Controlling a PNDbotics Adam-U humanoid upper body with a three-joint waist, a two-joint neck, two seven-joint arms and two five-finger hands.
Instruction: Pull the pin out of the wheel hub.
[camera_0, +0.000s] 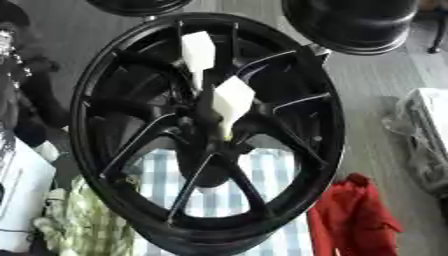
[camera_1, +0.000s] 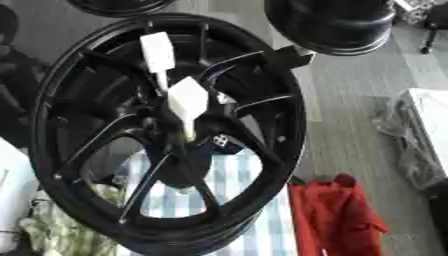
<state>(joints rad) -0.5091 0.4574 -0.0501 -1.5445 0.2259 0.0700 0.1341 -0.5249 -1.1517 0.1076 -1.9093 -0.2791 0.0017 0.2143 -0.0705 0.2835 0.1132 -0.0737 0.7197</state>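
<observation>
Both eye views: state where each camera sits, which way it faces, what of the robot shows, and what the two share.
Left eye view: in the robot's head, looking down at the black wheel with two white pins at its hub; no robot hand is clearly visible.
Right eye view: same head, set slightly to the right, looking down at the same wheel; no hand is clearly visible here either.
Shared: the wheel, the pins, the red cloth, the checked cloth and the floor.

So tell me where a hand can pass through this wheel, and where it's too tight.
The widest openings are the lower gaps between the spokes of the black wheel, where the checked cloth shows through. The gaps at the upper left are also open. It is crowded at the hub, where two white pins stick out.
</observation>
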